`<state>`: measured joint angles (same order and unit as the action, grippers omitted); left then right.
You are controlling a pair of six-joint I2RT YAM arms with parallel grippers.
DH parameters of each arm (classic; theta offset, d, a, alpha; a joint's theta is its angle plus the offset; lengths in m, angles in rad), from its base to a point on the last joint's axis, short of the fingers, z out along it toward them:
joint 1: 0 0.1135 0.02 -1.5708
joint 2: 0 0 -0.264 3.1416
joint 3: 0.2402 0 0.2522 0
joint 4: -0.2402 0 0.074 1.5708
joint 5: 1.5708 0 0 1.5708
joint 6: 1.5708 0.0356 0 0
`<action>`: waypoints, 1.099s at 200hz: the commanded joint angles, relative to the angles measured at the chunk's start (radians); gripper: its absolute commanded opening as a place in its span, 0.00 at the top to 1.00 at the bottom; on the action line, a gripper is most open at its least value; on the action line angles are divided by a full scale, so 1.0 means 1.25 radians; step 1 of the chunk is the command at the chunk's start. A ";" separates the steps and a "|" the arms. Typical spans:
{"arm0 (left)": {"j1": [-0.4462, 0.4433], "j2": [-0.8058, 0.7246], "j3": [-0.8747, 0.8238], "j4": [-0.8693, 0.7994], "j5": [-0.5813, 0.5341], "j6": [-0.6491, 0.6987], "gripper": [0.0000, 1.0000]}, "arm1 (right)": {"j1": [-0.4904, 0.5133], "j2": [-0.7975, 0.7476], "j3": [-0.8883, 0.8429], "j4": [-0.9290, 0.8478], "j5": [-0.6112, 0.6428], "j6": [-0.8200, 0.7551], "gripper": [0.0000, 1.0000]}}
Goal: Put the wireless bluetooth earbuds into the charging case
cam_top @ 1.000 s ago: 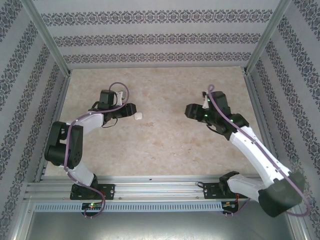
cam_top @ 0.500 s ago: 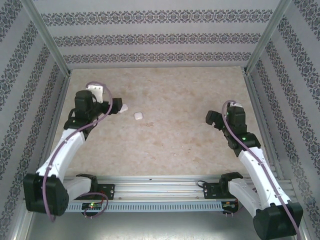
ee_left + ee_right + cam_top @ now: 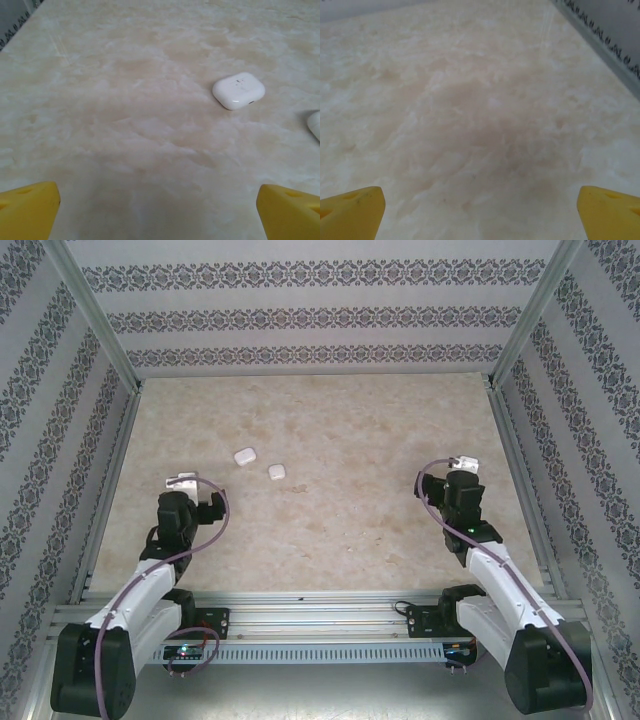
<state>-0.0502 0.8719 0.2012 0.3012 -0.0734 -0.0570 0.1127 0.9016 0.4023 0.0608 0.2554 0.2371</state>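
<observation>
Plainly, the left tool point(image 3: 160, 212) stands open, its yellow fingertips point(image 3: 27, 210) spread wide above the marbled worktop point(image 3: 125, 130). One white charging case point(image 3: 239, 90) lies flat ahead of it at about 1 o'clock. A second case point(image 3: 315, 125) lies near the first toward 3 o'clock, cut off by the frame edge. Both lids look shut, though the overhead view is too small to be sure. The right tool point(image 3: 480, 212) is open too, with the cases close together at its 9 o'clock seen from overhead.
</observation>
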 commanded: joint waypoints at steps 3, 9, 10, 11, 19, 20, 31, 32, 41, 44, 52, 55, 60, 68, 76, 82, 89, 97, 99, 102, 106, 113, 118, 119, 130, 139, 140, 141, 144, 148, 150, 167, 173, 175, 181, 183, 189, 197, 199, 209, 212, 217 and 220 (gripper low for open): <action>0.008 0.047 -0.014 0.187 -0.023 0.052 0.00 | -0.015 0.038 -0.031 0.158 0.037 -0.086 0.02; 0.009 0.071 -0.015 0.208 -0.021 0.052 0.00 | -0.019 0.056 -0.039 0.186 0.031 -0.091 0.02; 0.009 0.074 -0.015 0.213 -0.020 0.053 0.00 | -0.020 0.059 -0.040 0.191 0.030 -0.092 0.02; 0.008 0.078 -0.014 0.216 -0.019 0.054 0.00 | -0.021 0.062 -0.041 0.196 0.029 -0.092 0.02; 0.009 0.104 0.000 0.215 -0.011 0.054 0.00 | -0.027 0.088 -0.042 0.228 0.014 -0.095 0.02; 0.008 0.106 0.002 0.216 -0.008 0.055 0.00 | -0.028 0.090 -0.042 0.233 0.013 -0.095 0.02; 0.008 0.150 0.006 0.262 0.006 0.065 0.00 | -0.034 0.127 -0.069 0.279 -0.006 -0.097 0.02; 0.008 0.154 0.006 0.269 0.006 0.065 0.00 | -0.035 0.129 -0.070 0.283 -0.007 -0.097 0.02; 0.009 0.188 0.003 0.328 0.007 0.070 0.00 | -0.038 0.157 -0.078 0.324 -0.019 -0.096 0.02; 0.008 0.199 0.001 0.349 0.007 0.070 0.00 | -0.039 0.169 -0.079 0.339 -0.022 -0.095 0.02; 0.008 0.234 -0.004 0.406 0.003 0.072 0.00 | -0.043 0.195 -0.080 0.374 -0.028 -0.090 0.02; 0.008 0.248 -0.005 0.430 0.000 0.074 0.00 | -0.045 0.202 -0.073 0.372 -0.031 -0.089 0.02; 0.008 0.271 -0.006 0.464 0.000 0.078 0.00 | -0.047 0.212 -0.063 0.367 -0.038 -0.091 0.02; 0.008 0.306 -0.004 0.512 0.002 0.085 0.00 | -0.051 0.238 -0.061 0.404 -0.047 -0.093 0.02; 0.009 0.342 -0.001 0.556 0.007 0.094 0.00 | -0.057 0.262 -0.054 0.435 -0.055 -0.093 0.02; 0.008 0.367 0.006 0.583 0.004 0.091 0.00 | -0.063 0.282 -0.053 0.457 -0.063 -0.095 0.02; 0.008 0.384 0.016 0.576 -0.004 0.067 0.00 | -0.069 0.306 -0.040 0.480 -0.072 -0.094 0.02; 0.008 0.415 0.023 0.593 0.005 0.068 0.00 | -0.076 0.335 -0.015 0.498 -0.089 -0.108 0.02; 0.008 0.424 0.024 0.603 0.009 0.068 0.00 | -0.076 0.342 -0.010 0.498 -0.092 -0.113 0.02; 0.008 0.441 0.024 0.622 0.013 0.069 0.00 | -0.076 0.350 0.000 0.494 -0.096 -0.121 0.02; 0.009 0.468 0.022 0.652 0.020 0.070 0.00 | -0.077 0.360 0.010 0.491 -0.099 -0.129 0.02; 0.008 0.517 0.017 0.713 0.028 0.073 0.00 | -0.079 0.387 0.011 0.522 -0.103 -0.139 0.02; 0.008 0.556 0.011 0.762 0.034 0.075 0.00 | -0.081 0.408 0.012 0.544 -0.106 -0.138 0.02; 0.008 0.563 0.010 0.771 0.035 0.075 0.00 | -0.082 0.412 0.013 0.545 -0.107 -0.137 0.02; 0.006 0.627 -0.001 0.880 0.027 0.083 0.00 | -0.086 0.461 0.014 0.593 -0.127 -0.137 0.02; 0.006 0.596 -0.002 0.823 0.008 0.069 0.00 | -0.087 0.473 0.001 0.633 -0.157 -0.145 0.02; 0.006 0.592 0.000 0.813 0.005 0.068 0.00 | -0.087 0.472 0.000 0.631 -0.159 -0.147 0.02; 0.006 0.588 0.002 0.803 0.002 0.067 0.00 | -0.087 0.472 0.001 0.627 -0.160 -0.147 0.02; 0.007 0.578 0.009 0.775 0.001 0.067 0.00 | -0.087 0.471 0.001 0.619 -0.160 -0.148 0.02; 0.007 0.571 0.020 0.745 0.000 0.065 0.00 | -0.088 0.475 -0.001 0.630 -0.160 -0.149 0.02; 0.007 0.570 0.027 0.732 0.002 0.066 0.00 | -0.087 0.479 -0.003 0.639 -0.161 -0.150 0.02; 0.007 0.577 0.096 0.608 0.024 0.080 0.00 | -0.086 0.486 -0.012 0.659 -0.164 -0.153 0.02; 0.009 0.568 0.139 0.519 0.026 0.075 0.00 | -0.086 0.483 -0.009 0.650 -0.164 -0.154 0.02; 0.014 0.566 0.149 0.496 0.032 0.070 0.00 | -0.086 0.484 -0.010 0.652 -0.164 -0.154 0.02; 0.033 0.564 0.158 0.478 0.061 0.054 0.00 | -0.085 0.487 -0.012 0.664 -0.163 -0.154 0.02; 0.036 0.565 0.158 0.482 0.063 0.050 0.00 | -0.084 0.486 -0.013 0.665 -0.163 -0.155 0.02; 0.040 0.573 0.154 0.504 0.059 0.046 0.00 | -0.084 0.486 -0.013 0.662 -0.158 -0.154 0.02; 0.040 0.571 0.154 0.495 0.056 0.046 0.00 | -0.081 0.486 -0.014 0.663 -0.157 -0.155 0.02; 0.040 0.569 0.155 0.490 0.057 0.046 0.00 | -0.081 0.486 -0.015 0.665 -0.156 -0.155 0.02; 0.040 0.572 0.152 0.505 0.055 0.047 0.00 | -0.079 0.487 -0.018 0.671 -0.152 -0.158 0.02; 0.040 0.573 0.151 0.508 0.055 0.047 0.00 | -0.079 0.486 -0.016 0.669 -0.151 -0.159 0.02; 0.040 0.571 0.152 0.502 0.054 0.046 0.00 | -0.077 0.486 -0.017 0.669 -0.149 -0.160 0.02; 0.040 0.570 0.153 0.498 0.054 0.046 0.00 | -0.075 0.486 -0.017 0.669 -0.148 -0.162 0.02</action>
<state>-0.0105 1.5936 0.3969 1.0000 -0.0269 0.0185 0.0151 1.5066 0.3965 0.8417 0.0799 0.0525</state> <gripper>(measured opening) 0.998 0.981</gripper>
